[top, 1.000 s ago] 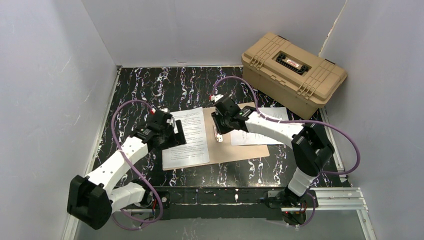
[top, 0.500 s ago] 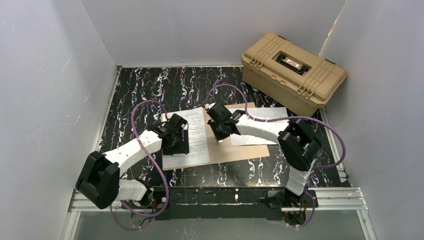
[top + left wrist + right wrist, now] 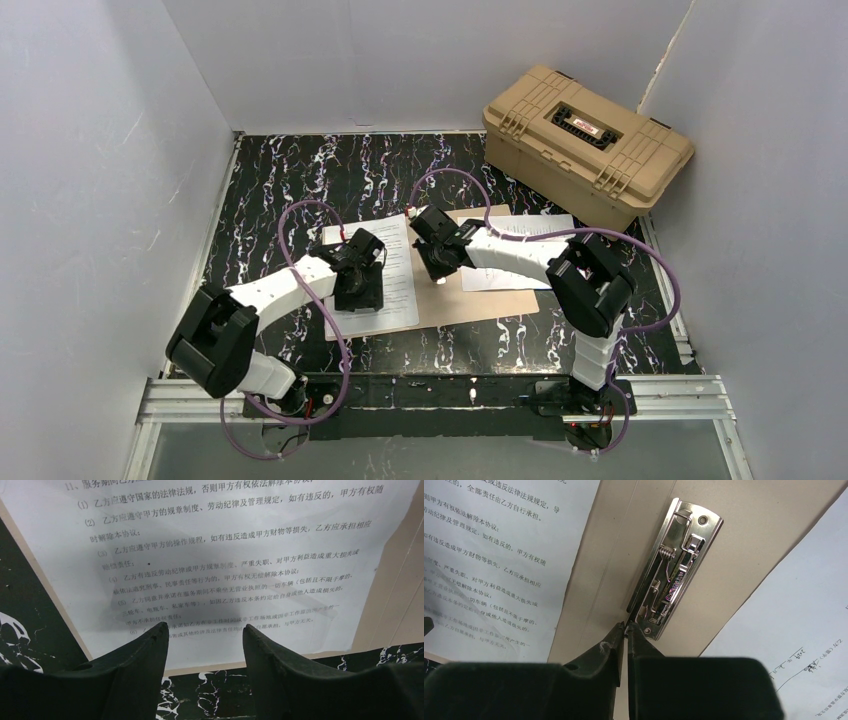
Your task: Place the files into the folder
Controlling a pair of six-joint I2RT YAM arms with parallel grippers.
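The tan folder [image 3: 490, 295] lies open on the black marbled table. One of the files [image 3: 398, 262] rests on its left half, and a second sheet [image 3: 525, 250] lies across its right edge. My left gripper [image 3: 362, 290] hovers over the left sheet's [image 3: 225, 555] near edge. In the left wrist view, my left gripper [image 3: 204, 627] is open with nothing between its fingers. My right gripper [image 3: 438, 268] sits at the folder's spine. In the right wrist view, my right gripper [image 3: 626, 625] has its jaws almost together, beside the near end of the silver clip [image 3: 676, 570].
A bulky tan plastic case [image 3: 588, 145] with latches stands at the back right, against the wall. Grey walls close in the table on the left, right and back. Purple cables loop above both arms.
My left arm has come down over the left sheet, with its jaws narrower than before. My right gripper has come down at the spine and closed at the clip.
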